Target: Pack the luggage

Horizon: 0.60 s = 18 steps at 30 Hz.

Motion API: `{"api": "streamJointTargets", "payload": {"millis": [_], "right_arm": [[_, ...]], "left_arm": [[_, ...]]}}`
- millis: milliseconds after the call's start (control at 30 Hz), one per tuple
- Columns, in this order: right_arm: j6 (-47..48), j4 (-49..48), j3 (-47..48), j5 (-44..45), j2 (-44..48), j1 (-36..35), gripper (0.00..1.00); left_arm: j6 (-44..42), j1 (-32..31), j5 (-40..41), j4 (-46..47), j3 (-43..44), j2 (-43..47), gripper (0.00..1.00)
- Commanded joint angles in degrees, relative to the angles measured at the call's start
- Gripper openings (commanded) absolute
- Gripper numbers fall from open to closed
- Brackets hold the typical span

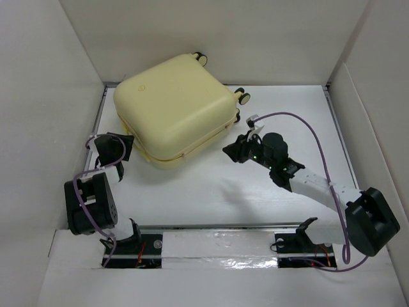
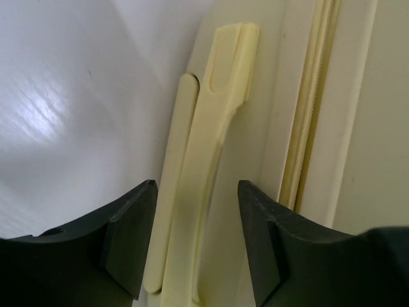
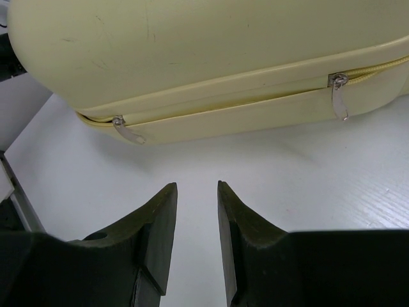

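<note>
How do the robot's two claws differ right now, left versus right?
The left gripper is close against the luggage, its jaws straddling the carry handle. The right gripper sits back from the luggage, with only table between its jaws. The left gripper's jaws stand wider apart than the right gripper's narrow gap. Both are open, grip nothing and point at the luggage.

Parted right gripper (image 3: 195, 187) near luggage (image 3: 192, 51), two zipper pulls (image 3: 338, 96)
</note>
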<state>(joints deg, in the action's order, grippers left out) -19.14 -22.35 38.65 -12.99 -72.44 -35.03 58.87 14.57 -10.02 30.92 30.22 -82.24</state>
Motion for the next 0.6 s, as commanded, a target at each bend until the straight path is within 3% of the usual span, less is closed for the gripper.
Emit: {"api": "streamJointTargets", "payload": {"millis": [0,133,233,300,367,433,467,500,567], "right_arm": [[1.2,-0.8,2.7,0.4,2.3,-0.9,0.38],[1.5,0.9,2.7,1.3,4.6,-2.1,0.38],[1.5,1.5,2.0,1.8,5.8,-2.6,0.38],[1.4,1.9,1.2,1.9,6.9,-2.6,0.38],[1.4,2.0,0.5,2.1,7.8,-2.6,0.34],[1.4,2.1,-0.2,2.5,8.3,-2.6,0.19],[1.6,2.3,-0.7,2.5,8.5,-2.6,0.05],[2.2,2.6,-0.9,2.4,9.2,-2.6,0.0],[3.3,5.0,-1.0,2.3,9.9,-2.6,0.0]], "left_arm": [[0.6,-0.6,1.0,4.1,2.3,-2.7,0.49],[1.4,-1.7,1.2,5.6,2.7,-6.6,0.4],[2.7,-2.9,1.1,8.5,1.4,-8.9,0.28],[3.1,-3.4,0.8,11.4,-0.2,-9.7,0.0],[2.7,-4.1,0.7,12.5,-1.3,-9.6,0.0],[1.8,-6.3,1.1,13.6,-2.6,-7.7,0.0],[1.6,-7.3,1.3,14.8,-4.7,-6.6,0.0],[1.7,-8.4,1.4,15.6,-5.9,-4.6,0.0],[2.1,-12.1,0.6,18.3,-9.5,-2.5,0.0]]}}
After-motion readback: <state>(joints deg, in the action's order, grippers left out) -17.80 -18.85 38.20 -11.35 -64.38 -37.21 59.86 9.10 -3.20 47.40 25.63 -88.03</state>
